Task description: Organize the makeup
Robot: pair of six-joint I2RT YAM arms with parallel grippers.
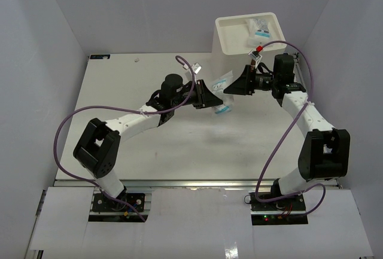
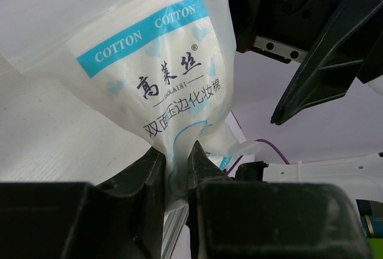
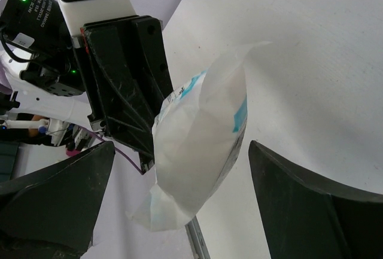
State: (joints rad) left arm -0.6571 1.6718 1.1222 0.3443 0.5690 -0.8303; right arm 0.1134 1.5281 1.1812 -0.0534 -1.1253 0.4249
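My left gripper (image 1: 209, 98) is shut on the lower edge of a clear blue-and-white printed packet (image 2: 149, 85) marked COTTON, and holds it up above the table. In the left wrist view the jaws (image 2: 178, 154) pinch the plastic tight. My right gripper (image 1: 233, 88) faces it from the right, open, with its fingers on either side of the packet (image 3: 200, 145) and not touching it. Its black fingers (image 2: 311, 85) show in the left wrist view at the upper right. More blue-and-white packets (image 1: 260, 29) lie in the top tray of the white box. Sponges, sachets and the tube are out of view.
The white box (image 1: 230, 43) stands at the back of the table just behind both grippers. A small white scrap (image 1: 137, 60) lies near the table's back edge. Purple cables loop beside each arm. Grey walls close in the table on three sides.
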